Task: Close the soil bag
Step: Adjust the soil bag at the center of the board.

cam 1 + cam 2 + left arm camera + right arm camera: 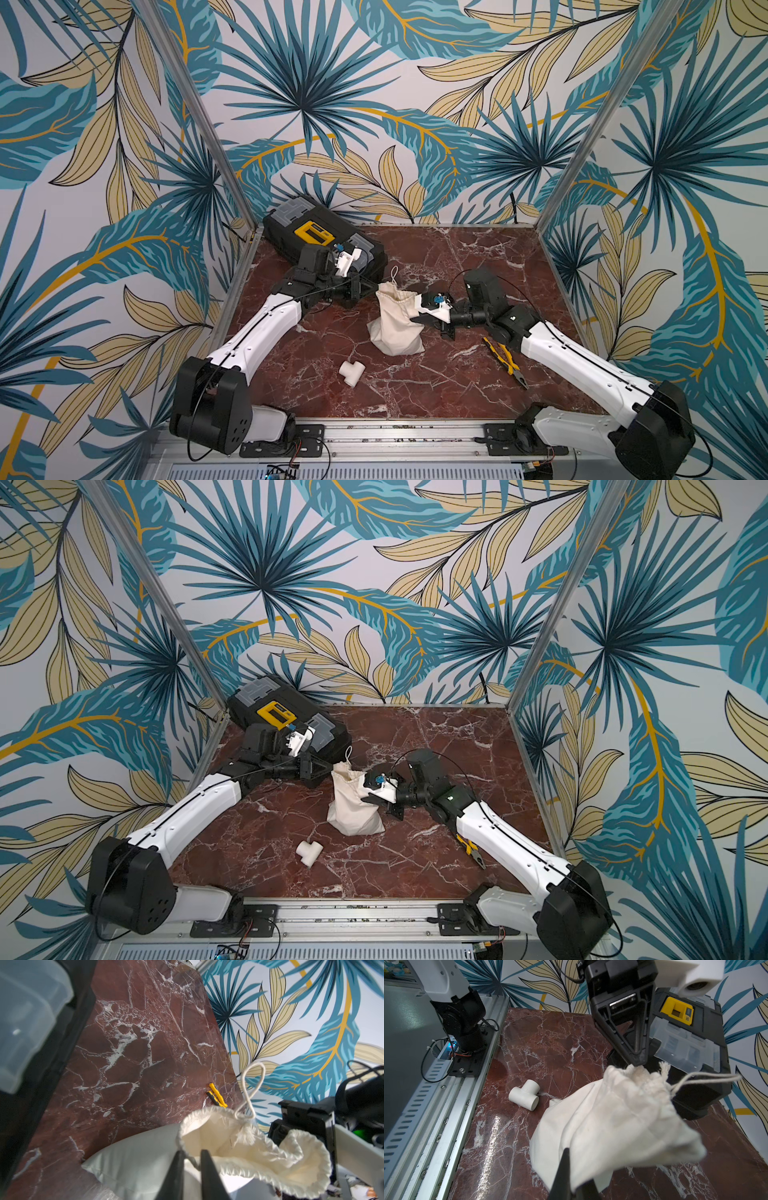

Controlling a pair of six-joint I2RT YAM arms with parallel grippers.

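- The soil bag stands upright at the centre of the frame in both top views, on the red marble table. Its gathered mouth is open.
- The left gripper meets the bag's rim from the left. In the left wrist view its fingers are drawn together, with the rim's edge pinched between them.
- The cord loops up from the rim, free.
- The right gripper presses in from the right, lower than the rim. It is clamped on the bag's side cloth.
- The left arm rises from the lower left, its wrist level and pointing right.
- The right arm rises from the lower right, its elbow bent and its wrist pointing left.
- The toolbox sits just behind the left gripper.
- The pipe fitting lies below the bag.
- The pliers lie to the right.
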